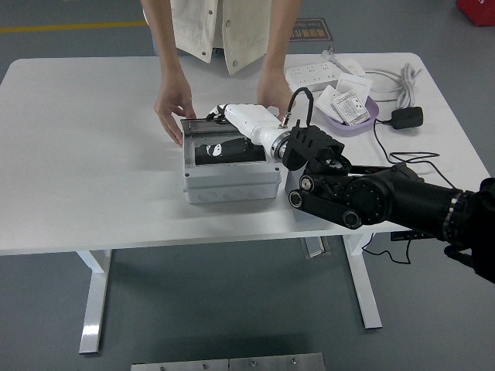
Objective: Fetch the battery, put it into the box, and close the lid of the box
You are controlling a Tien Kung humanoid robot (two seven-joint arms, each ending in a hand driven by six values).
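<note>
Right robot hand [232, 117] comes in from the right edge of the frame, black arm across the lower right, white forearm ending over the box [230, 166] at frame centre; white palm is over the clear lid [224, 137], fingers stretched out and relaxed, gripping nothing; lid sits low over the box opening, tilted only slightly, dark interior and a reflection of the fingers showing through it; battery not visible, cannot tell through the lid whether it lies inside; box is grey, standing on the white table [93, 147], a second grey block [309, 207] just beside its right wall, partly hidden by the arm; person stands at the top centre of the frame, one hand [174, 107] resting at the box's upper left corner, the other hand [274, 91] on the table just behind the robot's forearm; upper right of the frame holds a purple tray [363, 124] with packets, a white power strip [313, 75] and a black adapter [407, 117] with cable; left robot hand out of frame.
</note>
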